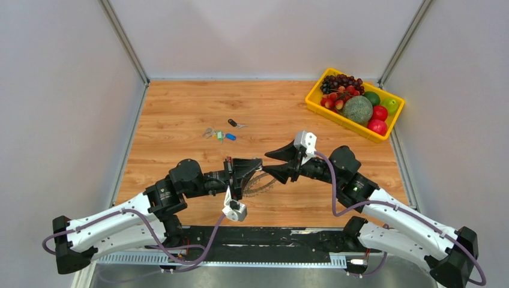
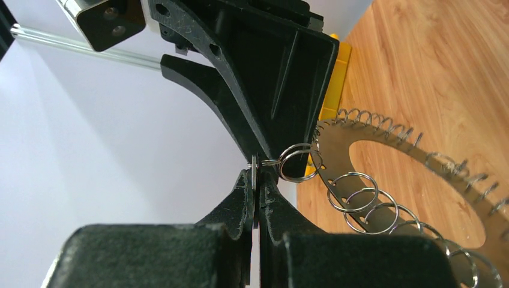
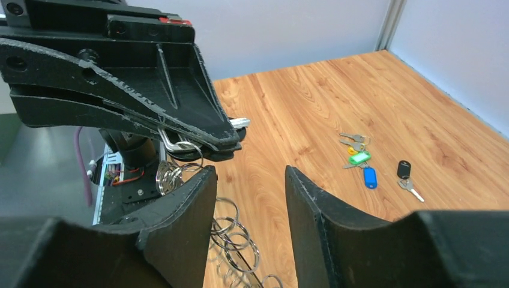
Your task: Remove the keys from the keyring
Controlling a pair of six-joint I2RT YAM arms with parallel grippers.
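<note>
The keyring [image 1: 261,185] is between the two grippers, high over the near middle of the table [image 1: 180,120]. From above it shows only as a grey toothed edge. The left wrist view shows more: a flat grey disc [image 2: 330,153] with an open centre and many small wire rings [image 2: 360,195] along its rim.

One small split ring [image 2: 294,162] joins this rim to a thin silver key [image 2: 255,171], seen edge-on. The left gripper [image 2: 255,174] is closed tight on that key. The right wrist view shows its silver tip [image 3: 240,122] coming out of the left fingers.

The right gripper [image 3: 249,174] has its jaws apart and nothing is between them.

Loose keys [image 3: 359,150] with green and blue tags lie well apart on the wood, with a black-headed key [image 3: 404,171] beside them. The top view shows the yellow fruit basket [image 1: 339,120] at the far right.
</note>
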